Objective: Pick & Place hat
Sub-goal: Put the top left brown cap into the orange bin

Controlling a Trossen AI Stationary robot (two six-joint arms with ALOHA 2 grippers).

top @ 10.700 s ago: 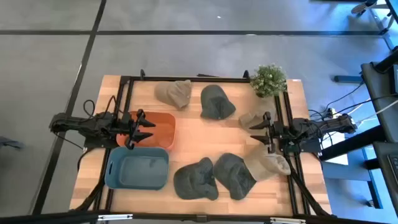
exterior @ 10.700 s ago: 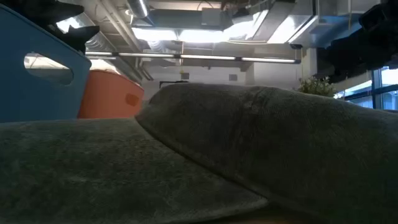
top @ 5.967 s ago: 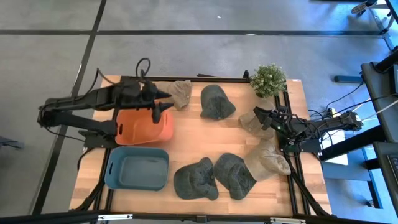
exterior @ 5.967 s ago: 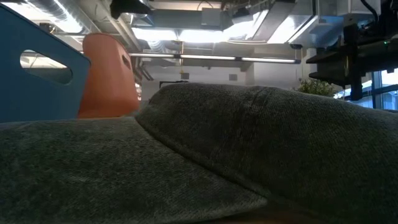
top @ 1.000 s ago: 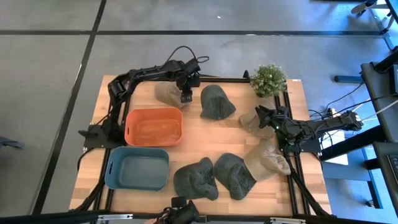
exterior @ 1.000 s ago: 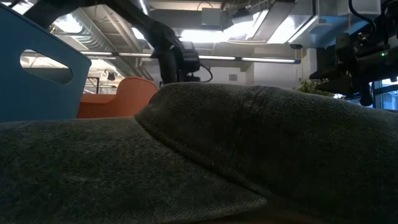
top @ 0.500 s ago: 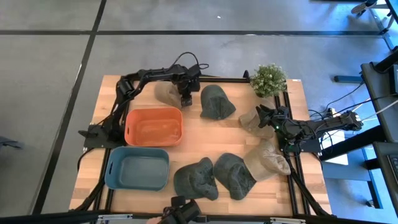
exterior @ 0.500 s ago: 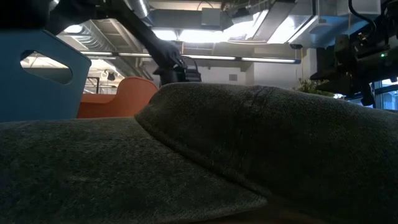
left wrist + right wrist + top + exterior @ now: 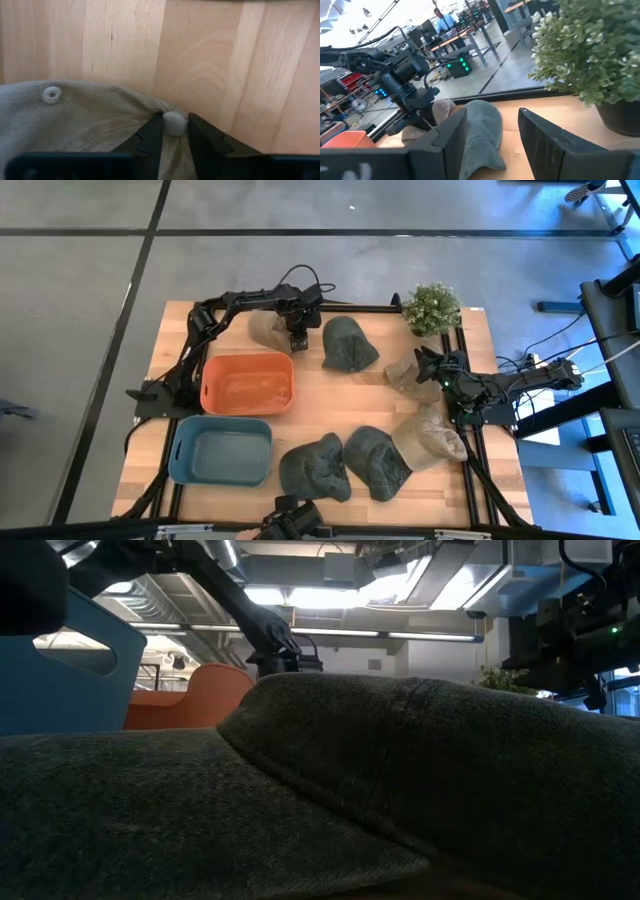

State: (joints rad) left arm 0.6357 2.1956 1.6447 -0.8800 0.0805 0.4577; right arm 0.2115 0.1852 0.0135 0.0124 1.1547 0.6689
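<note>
My left gripper point(image 9: 296, 340) has come down onto the tan hat point(image 9: 270, 329), fingers nearly closed around its top button point(image 9: 174, 123); lifting comes next.

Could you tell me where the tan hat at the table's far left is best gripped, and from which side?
By its top button, from straight above: the tan hat sits crown-up, and that knob is at the top of its crown. The left gripper is already pinched on it.

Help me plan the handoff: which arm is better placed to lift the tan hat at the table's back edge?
Left. The left gripper is already down on the tan hat, its fingers closed around the hat's top button. The right gripper is across the table by another tan hat beside the plant.
</note>
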